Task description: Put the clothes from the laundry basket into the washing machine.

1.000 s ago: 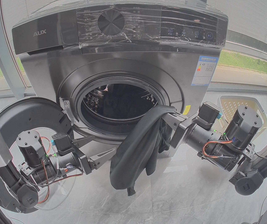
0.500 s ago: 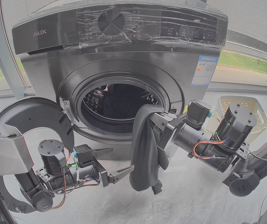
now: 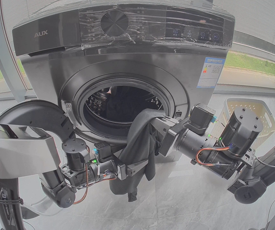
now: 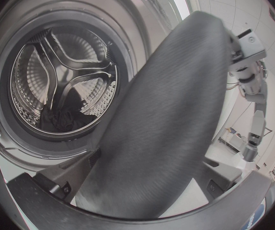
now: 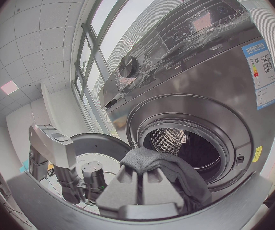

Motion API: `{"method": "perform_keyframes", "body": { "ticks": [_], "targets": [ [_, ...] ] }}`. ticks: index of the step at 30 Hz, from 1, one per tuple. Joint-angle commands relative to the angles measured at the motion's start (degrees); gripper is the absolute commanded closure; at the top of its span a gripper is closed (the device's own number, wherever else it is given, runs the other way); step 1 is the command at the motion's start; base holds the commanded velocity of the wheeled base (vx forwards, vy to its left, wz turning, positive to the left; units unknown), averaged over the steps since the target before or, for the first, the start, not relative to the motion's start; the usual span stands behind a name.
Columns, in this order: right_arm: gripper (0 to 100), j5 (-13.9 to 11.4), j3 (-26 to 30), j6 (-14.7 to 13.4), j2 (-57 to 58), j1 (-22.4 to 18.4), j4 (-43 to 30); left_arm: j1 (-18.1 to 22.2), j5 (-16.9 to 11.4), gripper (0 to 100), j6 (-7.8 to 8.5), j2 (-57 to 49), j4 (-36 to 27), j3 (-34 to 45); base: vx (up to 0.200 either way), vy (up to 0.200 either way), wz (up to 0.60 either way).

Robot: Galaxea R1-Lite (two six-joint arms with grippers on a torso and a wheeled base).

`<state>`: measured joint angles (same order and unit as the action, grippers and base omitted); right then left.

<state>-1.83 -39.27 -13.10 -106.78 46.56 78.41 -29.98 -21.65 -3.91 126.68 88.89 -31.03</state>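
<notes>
Garment (image 3: pixel 140 138) transfer is standing at the insertion step, judging from the layout. The right tool (image 3: pixel 156 123) is clamping the dark garment by its upper fold, fingers closed on the cloth, at about 4 o'clock on the rim of the drum opening (image 3: pixel 121 107) of the washing machine (image 3: pixel 121 64). From that grip the garment is hanging with its long axis running 12 to 6 o'clock, its lower end dangling toward the floor (image 3: pixel 182 195) in front of the machine.

The left tool (image 3: pixel 133 159) is sitting at about 6 o'clock below the opening. Its jaws are spread wide with the hanging cloth passing between them, and they are not pinching anything. Other dark clothes (image 4: pixel 63 118) are lying at the bottom of the drum. The door (image 3: pixel 31 118) is standing open at 9 o'clock, and the laundry basket (image 3: pixel 252 107) is resting at 3 o'clock behind the right arm.

Deciding relation — the opening is lying at 9 o'clock from the right tool, so the right arm is nearer for the push inward. The left tool is placed to gather the tail, which otherwise risks dragging over the rim.
</notes>
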Motion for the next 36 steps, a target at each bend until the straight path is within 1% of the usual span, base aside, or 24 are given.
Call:
{"method": "perform_keyframes", "body": {
  "ticks": [1,2,8,15,18,19,20,23,25,27,30,33,36],
  "targets": [
    [100,0.1,0.3,0.0,0.3,0.9,0.3,1.1,2.6,0,0.40,7.8,0.0,-5.7,0.000,0.000,0.00],
    [100,0.1,0.3,0.0,0.3,0.9,0.4,1.1,2.8,100,0.40,8.2,0.0,-5.8,0.000,0.000,0.00],
    [100,0.2,-0.1,0.0,-0.1,-0.5,0.1,1.0,3.2,100,0.75,7.3,0.1,-4.7,0.000,0.000,0.00],
    [100,0.2,-0.6,0.0,-3.6,-5.2,0.7,0.8,2.4,100,0.66,-5.5,0.1,1.2,0.000,0.000,0.00],
    [100,0.2,-0.5,0.0,-4.5,-5.9,0.8,0.6,2.2,100,0.40,-9.7,0.1,3.8,0.000,0.000,0.00],
    [100,0.1,-0.1,-0.1,-5.2,-6.0,0.9,0.6,2.2,100,-0.04,-12.6,0.0,5.4,0.000,0.000,0.00],
    [100,0.1,0.5,-0.1,-5.5,-5.6,0.9,1.0,2.7,100,-0.39,-14.0,0.0,5.9,0.000,0.000,0.00],
    [100,-0.2,3.3,-0.1,-5.2,-5.2,1.1,2.6,3.3,100,-0.39,-14.9,-0.1,5.3,0.000,0.000,0.00],
    [100,-0.3,5.7,0.0,-4.7,-3.2,2.2,5.5,3.1,100,-0.39,-15.0,-0.1,5.2,0.000,0.000,0.00],
    [100,-0.4,8.2,0.0,-4.0,-1.2,3.1,6.7,3.1,100,-0.31,-14.4,-0.1,5.3,0.000,0.000,0.00],
    [100,-0.5,11.8,0.1,-3.4,-0.6,3.2,7.5,3.5,100,-0.31,-13.7,-0.1,5.0,0.000,0.000,0.00],
    [100,-0.6,15.4,0.2,-3.6,-0.3,3.1,7.8,5.4,100,-0.48,-13.2,-0.1,3.3,0.000,0.000,0.00],
    [100,-1.1,16.4,0.1,-3.8,0.3,3.2,7.7,6.0,100,-0.66,-13.3,-0.1,2.6,0.000,0.000,0.00]
  ]
}}
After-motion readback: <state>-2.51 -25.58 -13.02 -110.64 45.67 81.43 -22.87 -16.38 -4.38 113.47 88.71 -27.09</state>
